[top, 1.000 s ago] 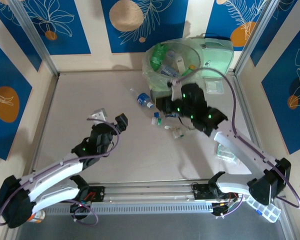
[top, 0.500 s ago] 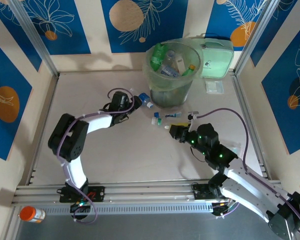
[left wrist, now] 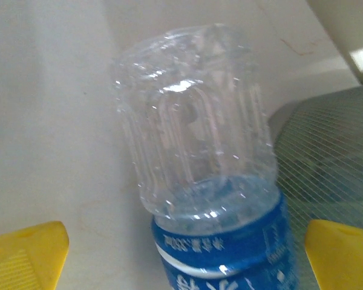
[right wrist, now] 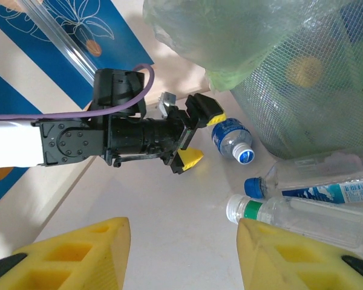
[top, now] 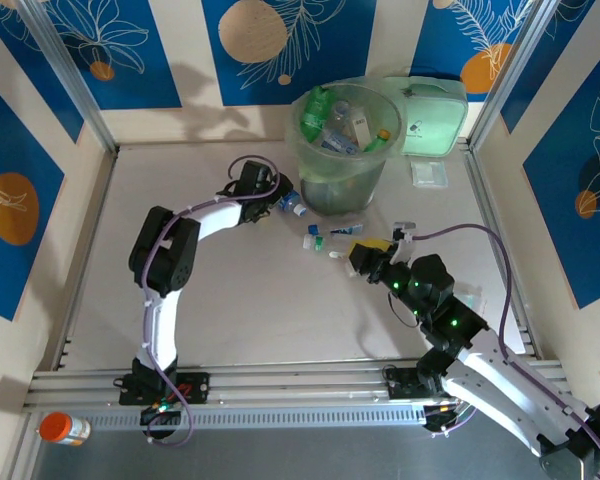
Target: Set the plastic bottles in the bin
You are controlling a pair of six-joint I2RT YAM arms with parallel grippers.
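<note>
**Item 1, bin** point(top: 340, 196): you will find it at twelve-to-one o'clock on the table, near the far wall, with its pale green bag folded over the rim. Several green and clear bottles point(top: 325, 112) already lie inside.

**Item 2, blue-label bottle** point(top: 292, 203): it lies on the table at the bin's eight o'clock, just beside the mesh wall. In the left wrist view its clear ribbed body point(left wrist: 193, 121) is uppermost and the blue label is nearest the camera.

**Item 3, left gripper** point(top: 277, 196): it sits at nine o'clock of the blue-label bottle. Your jaws here are spread wide. One yellow pad point(left wrist: 27, 254) stands on each side of the bottle with a gap on either side, so nothing is gripped.

**Item 4, right gripper** point(right wrist: 181, 254): it is at the bin's six o'clock, near the middle of the table. The jaws are parted, bare table shows between the pads, and it holds nothing.

**Item 5, loose bottles**: two clear bottles lie side by side on the table between the right gripper and the bin. The blue-cap bottle point(right wrist: 314, 184) has a blue-and-white label, and the white-cap bottle point(right wrist: 302, 217) has a green neck ring. In the right wrist view both caps point to nine o'clock.

**Item 6, other objects**:
- The mint-green case point(top: 432, 115) is at the bin's two o'clock, just beside it.
- The small clear packet point(top: 428, 173) is at the bin's three o'clock.
- The orange bottle point(top: 62, 428) is at seven o'clock, off the table beside the base rail.
</note>
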